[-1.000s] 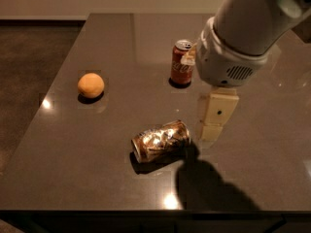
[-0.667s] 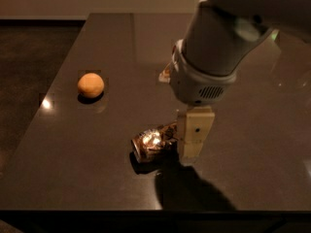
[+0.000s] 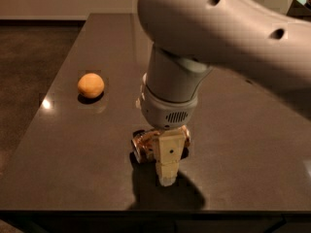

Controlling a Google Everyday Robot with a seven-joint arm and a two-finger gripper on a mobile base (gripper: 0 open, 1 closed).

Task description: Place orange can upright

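Note:
The orange can (image 3: 145, 143) lies on its side on the dark table (image 3: 73, 144), near the front edge. Only its shiny orange-brown left part and a bit of its right end show; the middle is hidden behind my gripper. My gripper (image 3: 167, 166) hangs straight down over the can, its pale finger in front of the can's middle and clear of the table. The grey wrist and arm fill the view above it.
A round orange fruit (image 3: 91, 85) sits on the table to the left and farther back. The red can seen before is hidden behind my arm. The table's front edge (image 3: 97, 210) runs just below the gripper.
My arm has swung left and down, from right of the can to directly over it. The gripper now covers the can's middle, and the arm now hides the red can.

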